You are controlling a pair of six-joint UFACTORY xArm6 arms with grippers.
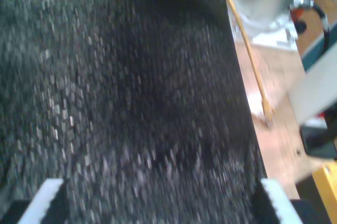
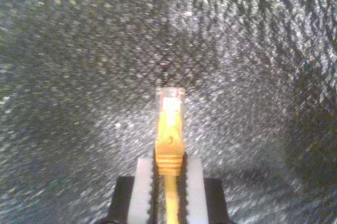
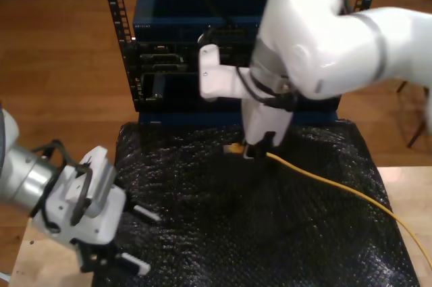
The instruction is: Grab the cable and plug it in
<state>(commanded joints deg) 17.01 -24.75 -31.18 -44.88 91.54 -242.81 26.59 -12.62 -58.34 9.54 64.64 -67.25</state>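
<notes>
Thinly yellow-orange cable (image 2: 169,145), clear plug tip (image 2: 170,99)

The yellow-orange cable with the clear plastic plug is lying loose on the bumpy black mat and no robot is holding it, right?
Not quite. The yellow-orange cable with the clear plastic plug is above the bumpy black mat, but it isn't loose: my second tool is shut on it just behind the plug, as the second wrist view shows. My first tool is open and holds nothing.

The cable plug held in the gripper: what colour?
Clear tip on yellow-orange boot, best in second wrist view.
</notes>
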